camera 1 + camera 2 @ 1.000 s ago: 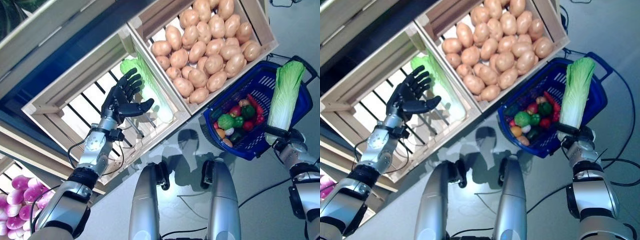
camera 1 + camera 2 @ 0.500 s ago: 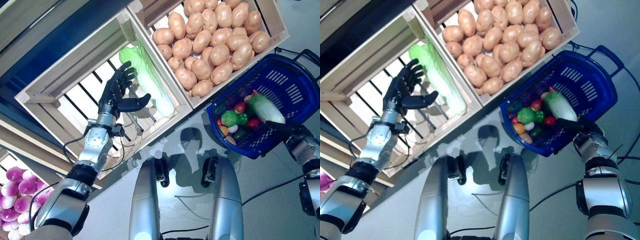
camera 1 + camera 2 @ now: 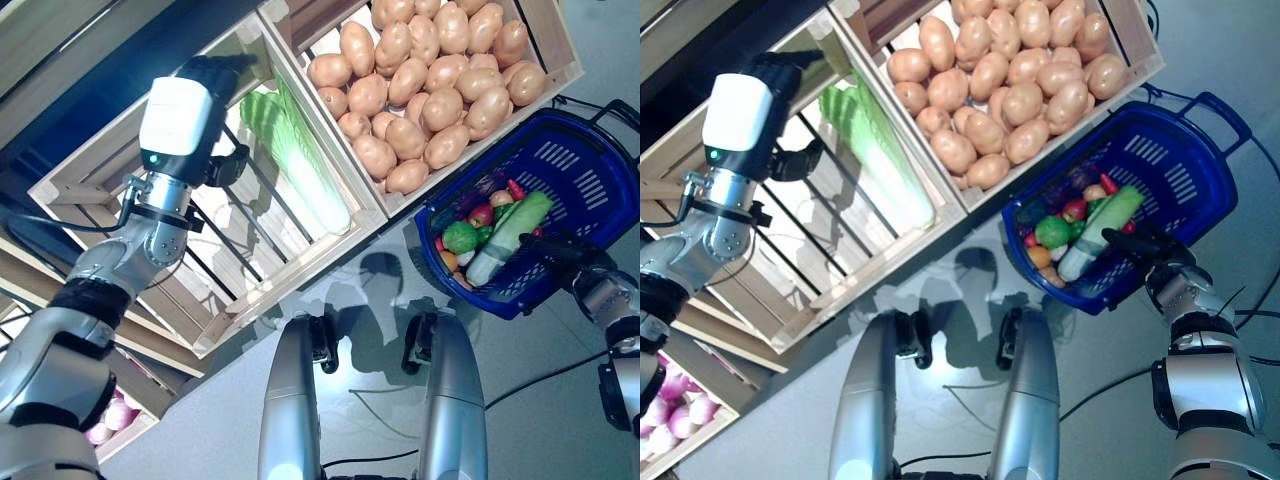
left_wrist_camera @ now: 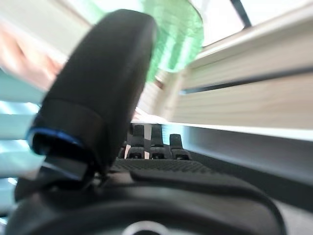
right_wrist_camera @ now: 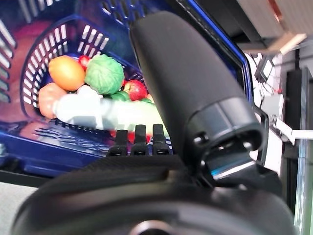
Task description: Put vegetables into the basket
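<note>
Your right hand (image 3: 1150,250), fingers released, left one napa cabbage (image 3: 1095,232) in the basket (image 3: 1185,170). Left hand (image 3: 200,75), fingers open, hung over the crate's (image 3: 90,170) cabbage (image 3: 300,160): light, leafy, bruisable; grasp the stiff white base.

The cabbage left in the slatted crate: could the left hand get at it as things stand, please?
Probably yes. The left hand is already above the slatted crate, right beside the cabbage, which lies uncovered along the crate's wall with nothing on top of it.

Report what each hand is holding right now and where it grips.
Nothing is held. The cabbage lies in the basket, free of the open right hand. The left hand, above the slatted crate, is open too.
</note>
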